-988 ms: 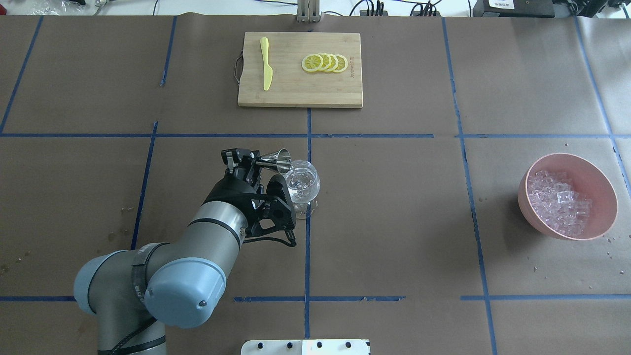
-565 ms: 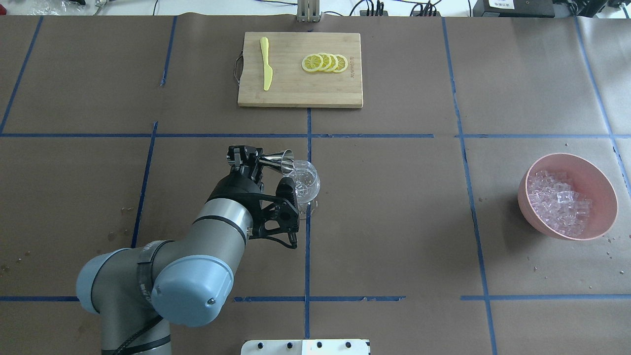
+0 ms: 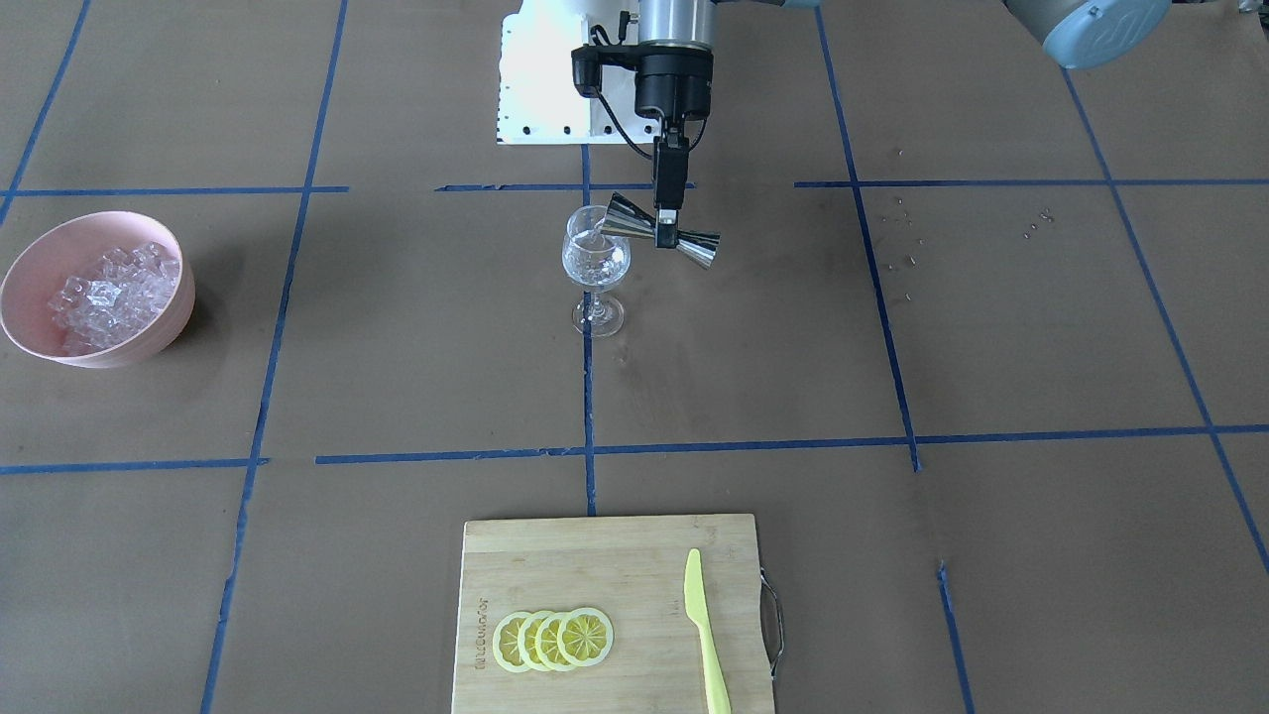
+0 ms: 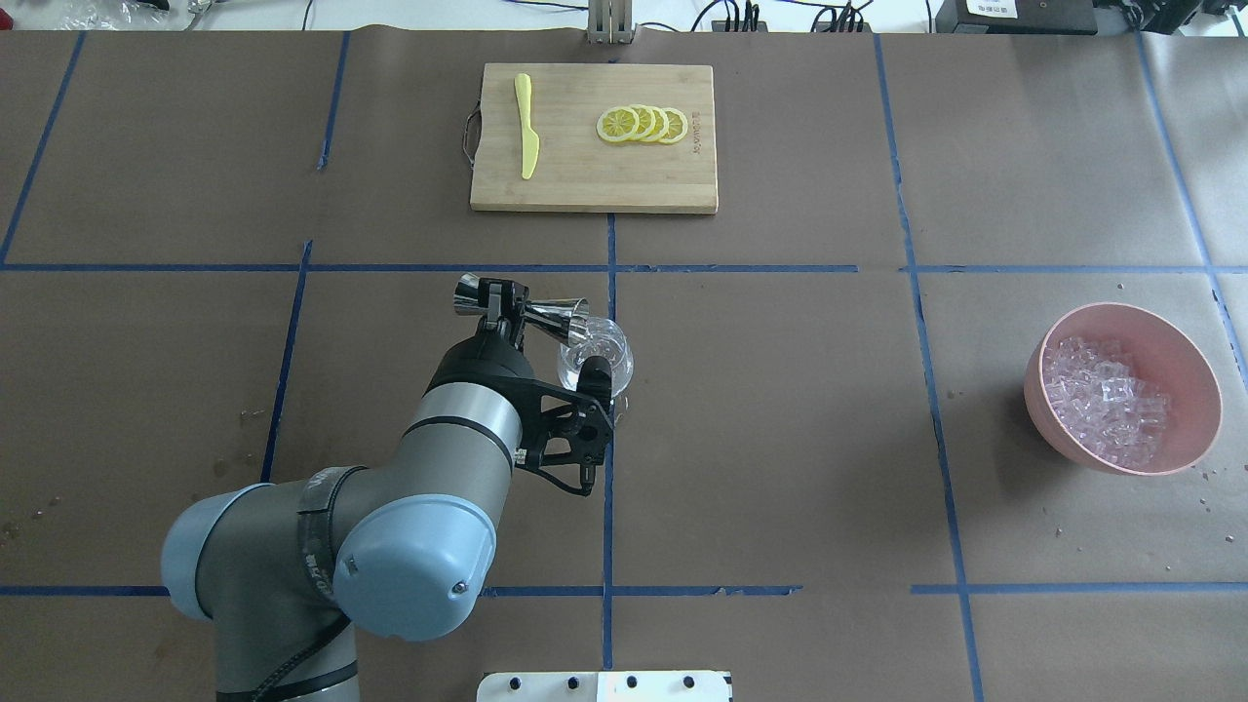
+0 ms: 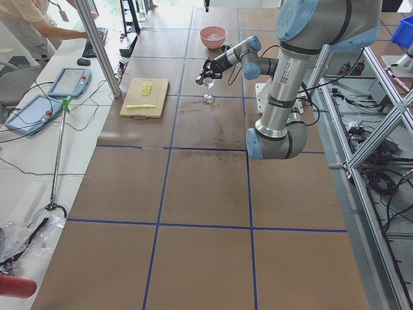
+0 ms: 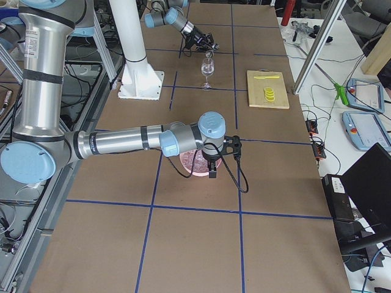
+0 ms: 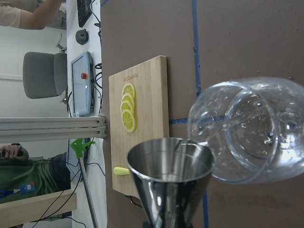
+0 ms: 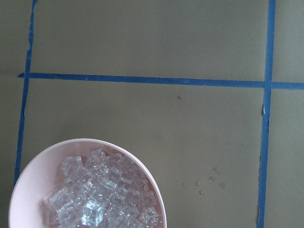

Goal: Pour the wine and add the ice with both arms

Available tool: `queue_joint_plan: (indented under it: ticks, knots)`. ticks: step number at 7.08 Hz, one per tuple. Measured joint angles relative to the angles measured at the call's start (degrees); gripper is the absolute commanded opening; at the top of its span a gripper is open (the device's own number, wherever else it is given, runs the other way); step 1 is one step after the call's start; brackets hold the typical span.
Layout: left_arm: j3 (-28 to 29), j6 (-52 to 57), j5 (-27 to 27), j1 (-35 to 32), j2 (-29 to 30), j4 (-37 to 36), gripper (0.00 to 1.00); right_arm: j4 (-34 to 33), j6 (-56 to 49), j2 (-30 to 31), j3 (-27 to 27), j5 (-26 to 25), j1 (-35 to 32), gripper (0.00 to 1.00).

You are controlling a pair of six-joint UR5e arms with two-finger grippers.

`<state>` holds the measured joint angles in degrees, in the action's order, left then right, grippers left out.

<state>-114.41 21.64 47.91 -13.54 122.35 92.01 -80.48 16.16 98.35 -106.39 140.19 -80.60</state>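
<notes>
My left gripper (image 4: 508, 304) is shut on the waist of a steel jigger (image 4: 558, 315) and holds it tipped sideways, its mouth over the rim of a stemmed wine glass (image 4: 598, 363). In the front-facing view the jigger (image 3: 694, 248) pours a thin clear stream into the glass (image 3: 596, 262), which holds some clear wine (image 3: 595, 270). The left wrist view shows the jigger's mouth (image 7: 171, 164) beside the glass (image 7: 251, 128). The ice (image 4: 1102, 400) lies in a pink bowl (image 4: 1201, 429) at the right. My right gripper (image 6: 211, 162) hangs over the bowl; I cannot tell whether it is open or shut.
A wooden cutting board (image 4: 585, 185) with lemon slices (image 4: 643, 124) and a yellow knife (image 4: 526, 127) lies at the far middle. The white pedestal (image 4: 604, 685) is at the near edge. The right wrist view looks down on the bowl's rim (image 8: 159, 199) and the ice (image 8: 99, 194).
My left wrist has rolled and shifted a little forward, tipping the jigger further over the glass. The jigger's back cone now shows on the gripper's left.
</notes>
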Motion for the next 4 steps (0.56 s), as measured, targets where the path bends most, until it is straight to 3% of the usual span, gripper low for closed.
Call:
queue_joint_plan:
  ticks: [4]
  knots:
    - [0.0, 6.5, -0.6, -0.4, 1.1, -1.4, 0.0, 0.0, 0.0, 0.0, 0.4, 0.0, 0.0, 1.0]
